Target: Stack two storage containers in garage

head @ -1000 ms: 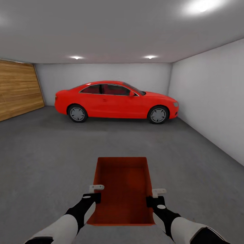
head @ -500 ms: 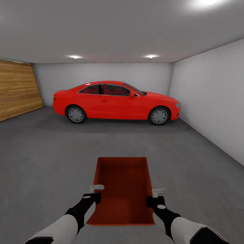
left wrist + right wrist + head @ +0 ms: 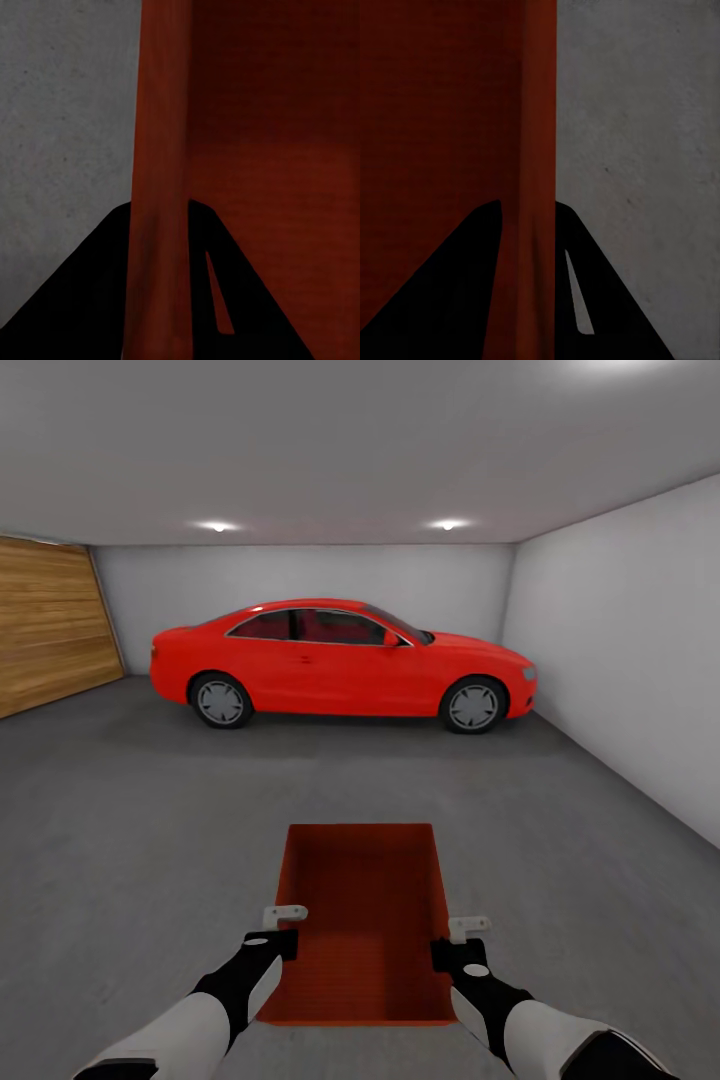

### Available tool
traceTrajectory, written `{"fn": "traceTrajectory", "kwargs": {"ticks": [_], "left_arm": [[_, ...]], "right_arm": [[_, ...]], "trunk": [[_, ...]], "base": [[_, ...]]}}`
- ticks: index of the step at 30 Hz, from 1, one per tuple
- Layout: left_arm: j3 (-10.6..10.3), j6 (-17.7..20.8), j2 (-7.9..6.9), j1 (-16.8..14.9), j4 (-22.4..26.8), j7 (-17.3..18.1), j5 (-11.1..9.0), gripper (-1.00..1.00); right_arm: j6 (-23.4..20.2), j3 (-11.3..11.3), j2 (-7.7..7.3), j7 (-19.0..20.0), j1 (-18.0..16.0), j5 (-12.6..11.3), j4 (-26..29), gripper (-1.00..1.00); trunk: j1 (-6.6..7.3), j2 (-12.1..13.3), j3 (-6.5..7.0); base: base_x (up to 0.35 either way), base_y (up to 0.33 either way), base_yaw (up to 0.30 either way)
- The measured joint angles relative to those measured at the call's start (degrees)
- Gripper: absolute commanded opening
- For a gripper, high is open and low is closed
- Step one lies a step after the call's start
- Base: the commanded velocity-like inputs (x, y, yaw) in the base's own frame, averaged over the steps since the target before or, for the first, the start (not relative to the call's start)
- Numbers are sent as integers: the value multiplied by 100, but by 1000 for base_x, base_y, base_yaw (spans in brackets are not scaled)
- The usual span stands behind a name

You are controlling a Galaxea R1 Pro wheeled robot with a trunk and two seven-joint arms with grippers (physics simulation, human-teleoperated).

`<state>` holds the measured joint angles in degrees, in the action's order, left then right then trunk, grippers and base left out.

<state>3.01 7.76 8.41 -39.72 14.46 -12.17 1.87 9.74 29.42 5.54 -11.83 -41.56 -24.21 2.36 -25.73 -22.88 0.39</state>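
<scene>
Above the floor (image 3: 120, 830), each hand, left hand (image 3: 284, 927) and right hand (image 3: 452, 940), apparently clamps a storage container (image 3: 362, 900) wall, as wrist views confirm.

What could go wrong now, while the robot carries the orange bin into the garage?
1. The storage container is held only by its two thin side walls, left gripper and right gripper; it may slip or tilt.
2. The red car stands ahead; driving straight on risks a collision.
3. Released from this height, it may bounce on the floor.
</scene>
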Motion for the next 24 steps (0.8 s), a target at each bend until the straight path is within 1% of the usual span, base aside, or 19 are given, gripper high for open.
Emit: {"fn": "traceTrajectory", "kwargs": {"ticks": [24], "left_arm": [[-1, 0, -1, 0, 2, 0, -2, -100]], "right_arm": [[0, 1, 0, -2, 0, 0, 3, -100]], "trunk": [[0, 0, 0]], "base": [[323, 0, 0]]}}
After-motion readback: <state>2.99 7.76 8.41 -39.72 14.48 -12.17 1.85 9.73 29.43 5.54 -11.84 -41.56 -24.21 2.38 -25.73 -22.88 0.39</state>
